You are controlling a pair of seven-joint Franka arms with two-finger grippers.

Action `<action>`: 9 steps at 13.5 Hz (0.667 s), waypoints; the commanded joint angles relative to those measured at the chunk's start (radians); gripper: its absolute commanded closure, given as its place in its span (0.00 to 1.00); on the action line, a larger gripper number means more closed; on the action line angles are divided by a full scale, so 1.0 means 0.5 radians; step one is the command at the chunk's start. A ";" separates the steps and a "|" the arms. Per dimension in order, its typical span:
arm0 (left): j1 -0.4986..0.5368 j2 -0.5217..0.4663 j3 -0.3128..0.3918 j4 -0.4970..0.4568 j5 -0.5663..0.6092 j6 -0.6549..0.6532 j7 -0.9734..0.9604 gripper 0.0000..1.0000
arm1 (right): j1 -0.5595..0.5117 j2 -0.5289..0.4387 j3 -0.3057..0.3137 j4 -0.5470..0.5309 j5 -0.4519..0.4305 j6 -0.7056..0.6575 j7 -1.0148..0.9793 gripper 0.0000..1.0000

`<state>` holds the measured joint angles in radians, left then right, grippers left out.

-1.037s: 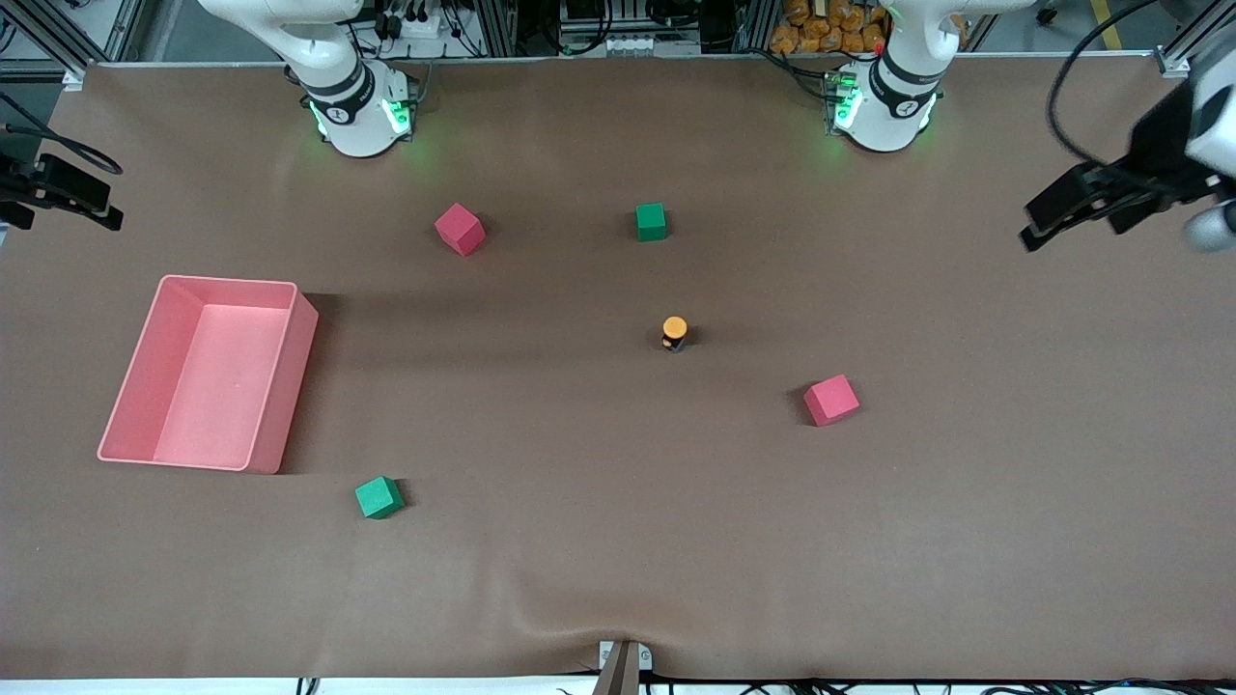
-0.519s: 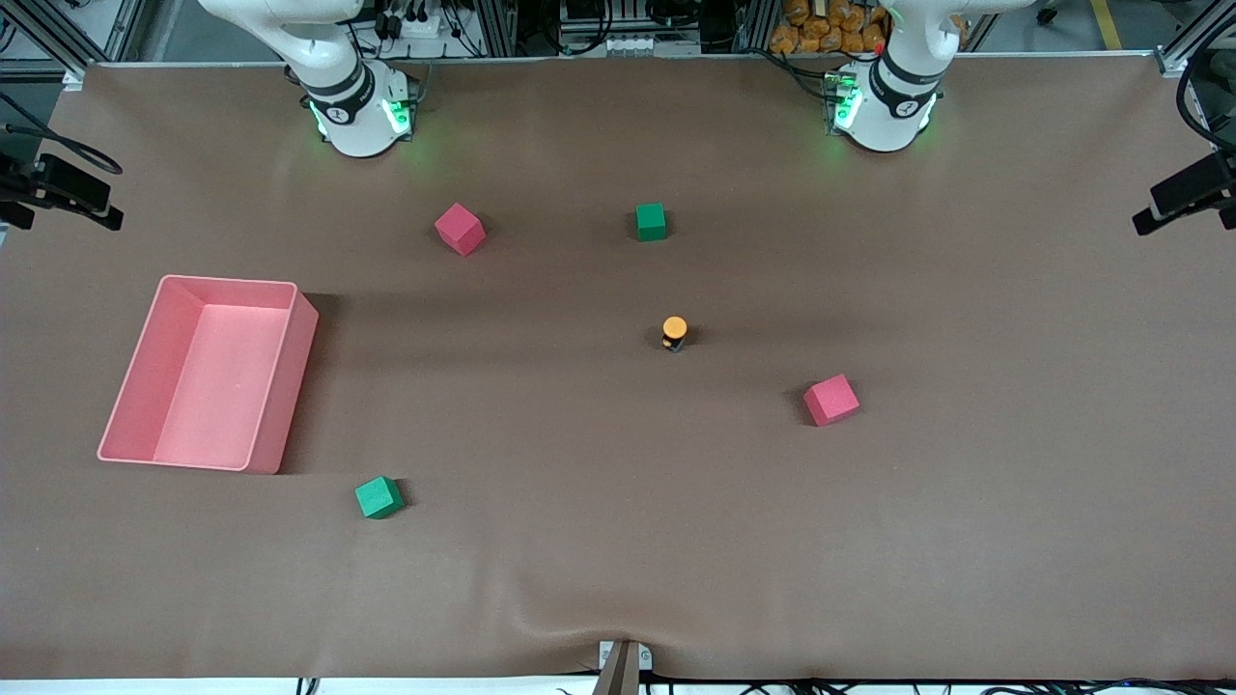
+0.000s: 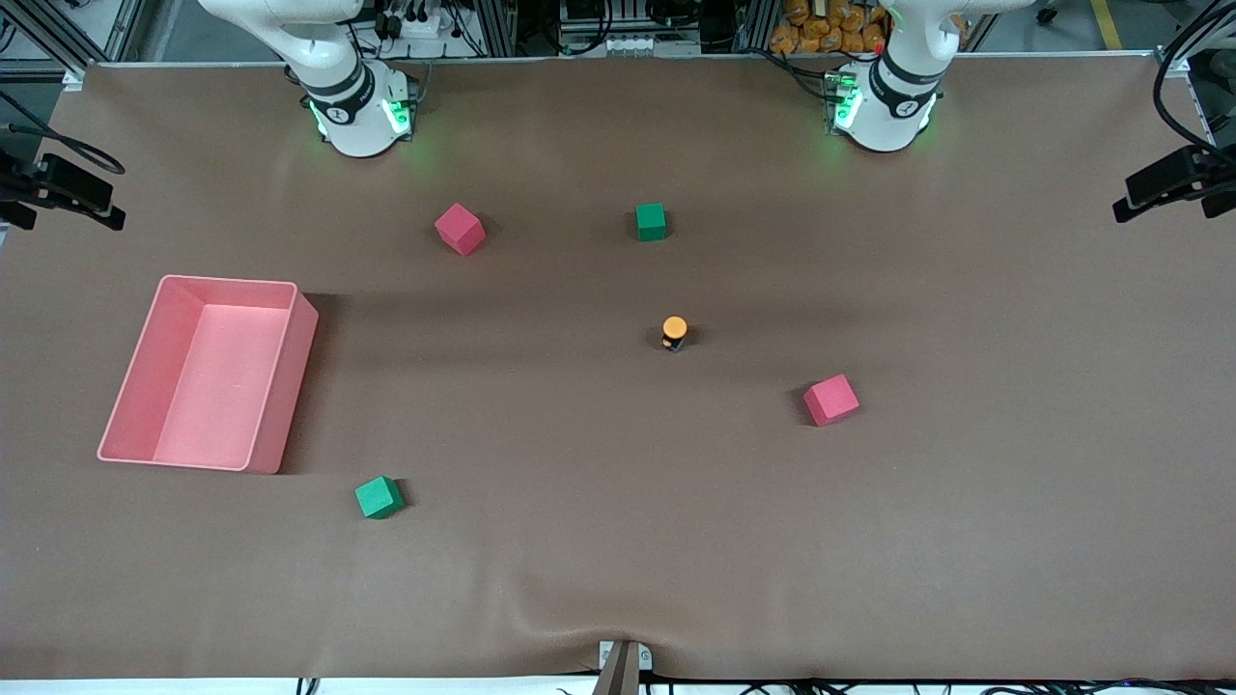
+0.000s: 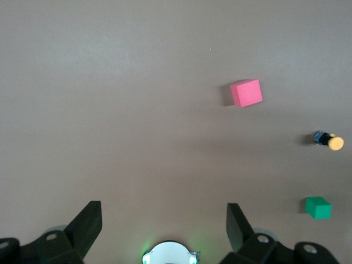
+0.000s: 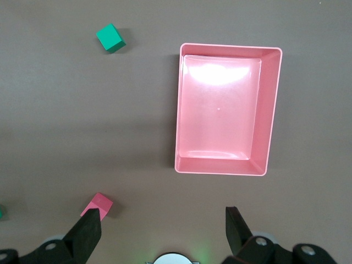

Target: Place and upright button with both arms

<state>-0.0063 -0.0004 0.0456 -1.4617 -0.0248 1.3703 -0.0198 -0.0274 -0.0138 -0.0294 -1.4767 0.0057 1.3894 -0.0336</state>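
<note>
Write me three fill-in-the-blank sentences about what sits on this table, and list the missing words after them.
1. The button has a round cap coloured ____.
2. The number of green cubes on the table is ____.
3. The pink tray lies toward the ____ arm's end of the table.

Missing words: orange; two; right
</note>
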 commanded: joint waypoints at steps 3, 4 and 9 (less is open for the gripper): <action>0.000 -0.070 0.028 -0.147 0.025 0.076 0.153 0.00 | 0.000 0.006 0.007 0.026 0.016 -0.024 -0.016 0.00; -0.003 -0.076 0.019 -0.163 0.028 0.085 0.153 0.00 | 0.000 0.006 0.007 0.026 0.016 -0.024 -0.016 0.00; -0.012 -0.070 0.016 -0.166 0.022 0.088 0.068 0.00 | 0.000 0.006 0.007 0.026 0.016 -0.027 -0.016 0.00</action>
<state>-0.0075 -0.0027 0.0550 -1.5099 -0.0211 1.3970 0.0369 -0.0272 -0.0138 -0.0271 -1.4767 0.0057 1.3888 -0.0336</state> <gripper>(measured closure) 0.000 0.000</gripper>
